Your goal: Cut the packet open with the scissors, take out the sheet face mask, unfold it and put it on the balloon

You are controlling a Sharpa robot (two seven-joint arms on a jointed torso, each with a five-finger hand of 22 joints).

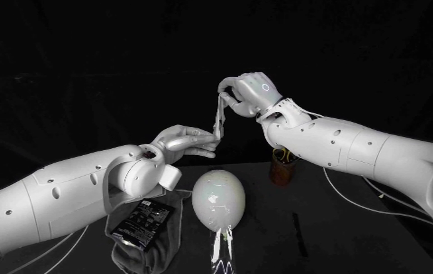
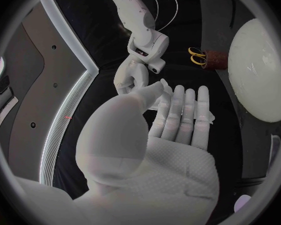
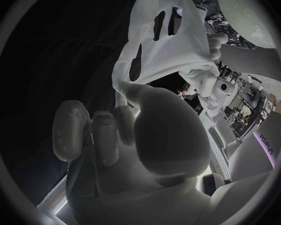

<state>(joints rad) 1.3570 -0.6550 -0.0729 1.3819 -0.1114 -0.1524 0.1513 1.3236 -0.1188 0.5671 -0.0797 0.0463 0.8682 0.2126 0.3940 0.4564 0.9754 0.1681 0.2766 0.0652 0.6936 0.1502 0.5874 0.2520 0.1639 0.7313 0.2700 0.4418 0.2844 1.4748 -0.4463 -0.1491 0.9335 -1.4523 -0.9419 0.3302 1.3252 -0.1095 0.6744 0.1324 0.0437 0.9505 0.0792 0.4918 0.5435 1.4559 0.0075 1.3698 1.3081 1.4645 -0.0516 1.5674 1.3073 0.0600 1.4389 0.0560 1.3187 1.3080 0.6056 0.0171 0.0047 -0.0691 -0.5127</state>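
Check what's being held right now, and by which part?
The mask, stretched in the air between both hands. The right robot hand grips its upper end and the left robot hand pinches its lower end.

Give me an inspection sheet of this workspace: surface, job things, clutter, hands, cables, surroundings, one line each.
Surface: black table, dark.
Job's things: mask stretched in the air between both hands; balloon standing on a clear holder; black packet beside it; scissors standing in a brown cup.
Clutter: greyish cloth under the packet, kind unclear.
Hands: left hand pinches the mask's lower end; right hand grips its upper end.
Cables: white cable trailing over the table at the right.
Surroundings: room with a person, boxes and equipment, dark backdrop.
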